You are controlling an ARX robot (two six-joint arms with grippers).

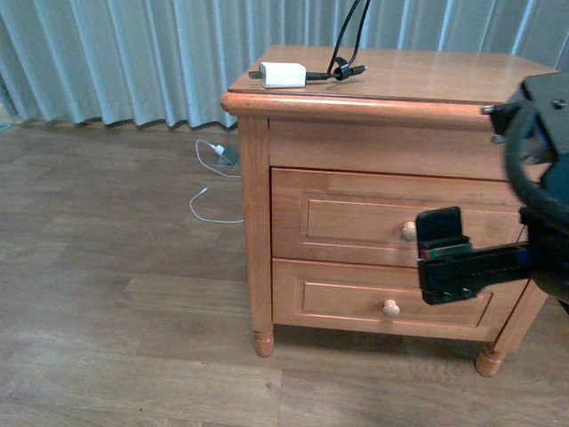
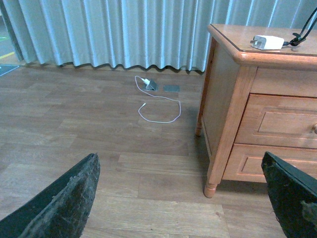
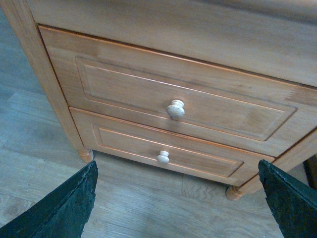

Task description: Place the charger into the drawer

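While the charger (image 1: pixel 283 75) lies on top of the nightstand (image 1: pixel 258 222), toward the 11 o'clock corner of the top in the front view, the drawer (image 1: pixel 391 218) is fully shut, so the task is at its opening stage.

Charger: small white plug block, thin black cable (image 1: pixel 342 64) bundled at its 3 o'clock side, with one strand rising out of frame. Judged light and rigid at the block, with smooth plastic faces that are likely a little slippery. The cable is limp and will trail or snag. Best hold is probably across the block's two long flat faces, prongs clear. Gripping the bundle risks it unravelling.

Right gripper (image 3: pixel 177 173): fingers spread wide, nothing between them. In the front view it hangs just beside the drawer's round knob (image 1: pixel 408 231), at about 4 o'clock of it. I cannot tell whether they touch.

Left gripper (image 2: pixel 181 158): fingers also spread wide and empty, high over the floor (image 2: pixel 99 129), well apart from the nightstand.

A second charger with white cable (image 1: pixel 213 182) lies on the floor at 9 o'clock of the nightstand; not the target.

Writing: no brand, label or text is legible on the block, the furniture or the grippers.
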